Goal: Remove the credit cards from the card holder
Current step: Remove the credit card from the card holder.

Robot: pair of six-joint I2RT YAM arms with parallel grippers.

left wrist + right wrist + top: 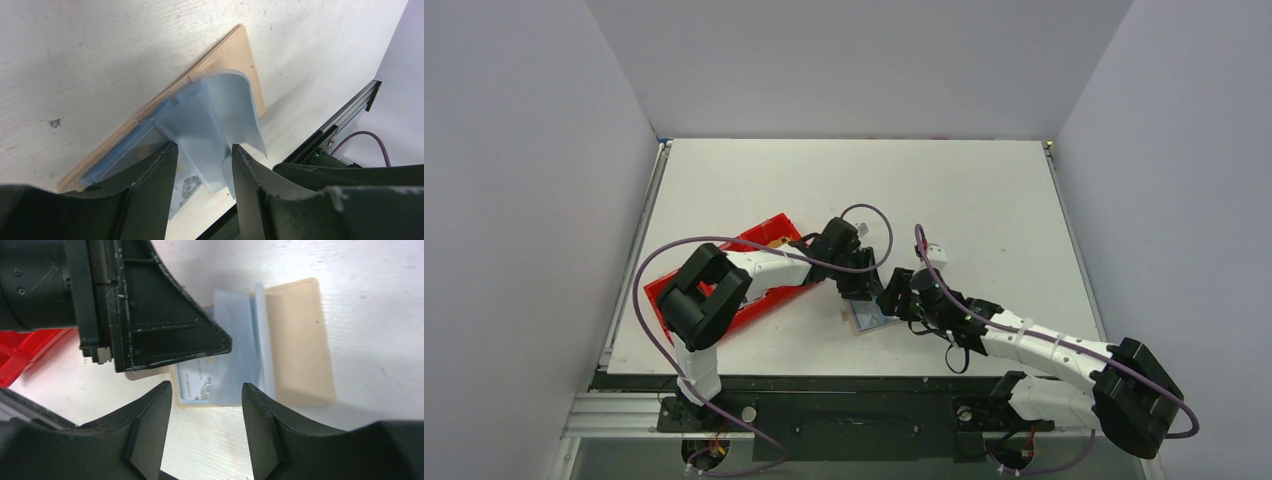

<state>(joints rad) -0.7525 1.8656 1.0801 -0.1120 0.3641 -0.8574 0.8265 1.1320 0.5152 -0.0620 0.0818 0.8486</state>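
left gripper [202,150] jaws partly open, straddling the upturned translucent blue plastic sleeve [225,100] of the flat tan folding card holder [240,55]. right gripper [205,387] jaws partly open, off the holder's edge. pale printed credit card [196,384] under the sleeve, nearer the left.

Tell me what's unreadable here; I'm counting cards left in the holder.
Top view: flat tan folding card holder mostly under left end effector and right end effector; cards too small.
Left wrist: pale printed card blurred, partly behind its finger.
Right wrist: left end effector covers holder's left side.
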